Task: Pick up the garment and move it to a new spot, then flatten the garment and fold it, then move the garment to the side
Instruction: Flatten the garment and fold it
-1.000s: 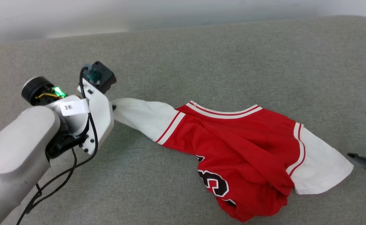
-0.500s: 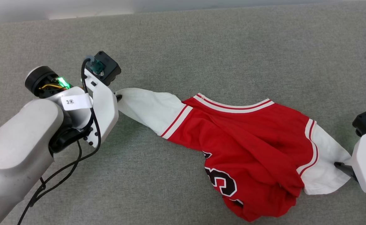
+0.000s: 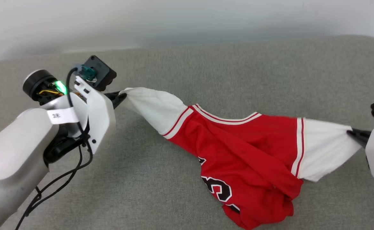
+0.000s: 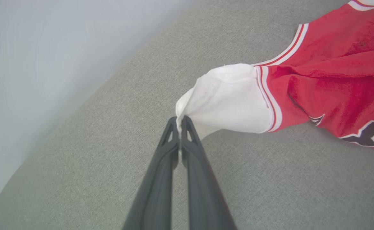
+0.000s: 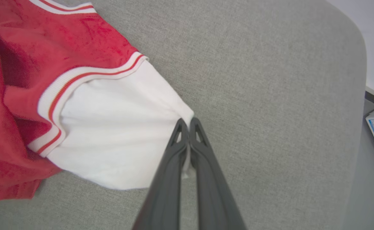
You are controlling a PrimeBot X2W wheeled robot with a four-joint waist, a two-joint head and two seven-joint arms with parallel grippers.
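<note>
Crumpled red fabric lies nearest the robot: the lower body of the garment (image 3: 247,150) is bunched in a heap on the grey padded surface (image 3: 206,70), its folds overlapping down to the bottom edge of the head view. Just above that heap, black numerals (image 3: 220,188) with a white outline curl across the red cloth, partly lost in the creases.

Farther up, the shirt spreads sideways between the two arms. Its white short sleeves, each joined to the red body by a band of red-and-white striped trim, are drawn out to either side. The left gripper (image 3: 121,95) has its dark fingers pressed together on the tip of one sleeve, and the cloth narrows to a point where it is pinched. The right gripper (image 3: 349,132) is likewise clamped on the end of the other sleeve, whose fabric fans out in fine pleats from the pinch.

Between the sleeves the striped neckline (image 3: 228,118) sags in a shallow curve, and the upper edge toward the right sleeve runs nearly straight. The thin fabric shows dark, shadowed creases across the chest.

Beyond the shirt, the grey surface runs back to a rounded far edge, with a pale wall (image 3: 174,22) behind it.
</note>
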